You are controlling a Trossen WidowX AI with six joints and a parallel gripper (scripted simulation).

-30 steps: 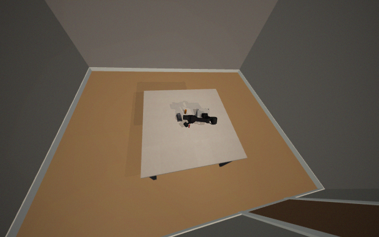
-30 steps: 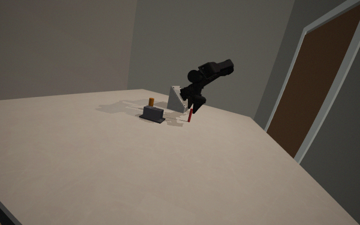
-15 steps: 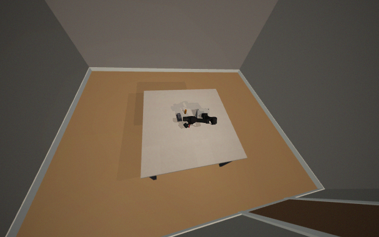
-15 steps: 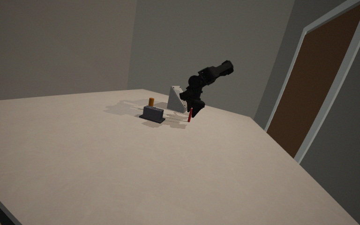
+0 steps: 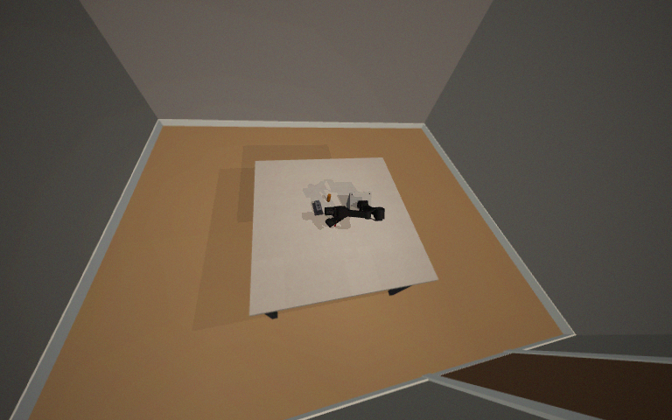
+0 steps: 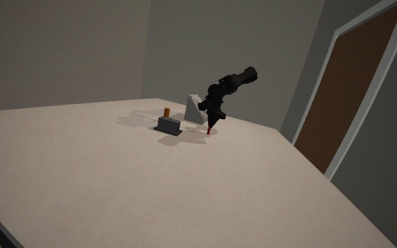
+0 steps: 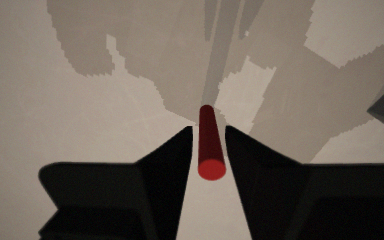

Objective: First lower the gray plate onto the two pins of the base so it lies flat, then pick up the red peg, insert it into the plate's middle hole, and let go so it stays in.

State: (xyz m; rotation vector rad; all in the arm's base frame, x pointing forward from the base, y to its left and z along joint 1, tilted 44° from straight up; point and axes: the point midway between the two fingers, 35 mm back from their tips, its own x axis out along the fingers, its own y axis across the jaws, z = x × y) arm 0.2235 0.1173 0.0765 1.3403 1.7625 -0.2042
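Observation:
The red peg (image 5: 334, 226) (image 6: 208, 131) (image 7: 212, 170) stands close to upright on the table. My gripper (image 6: 209, 127) (image 7: 208, 131) is around its upper part, fingers partly open. In the wrist view a narrow gap shows on each side of the peg, so neither finger visibly touches it. The gray plate (image 5: 318, 206) (image 6: 168, 124) looks like a block lying level on the dark base (image 6: 179, 133), left of the gripper in the exterior view. Marks show on its top, but the holes and pins are too small to make out.
An orange cylinder (image 5: 329, 197) (image 6: 166, 112) stands behind the plate in the exterior view. A pale wedge-shaped block (image 5: 353, 199) (image 6: 193, 112) stands behind the gripper, close to the arm. A dark corner (image 7: 378, 108) shows at the right edge of the wrist view.

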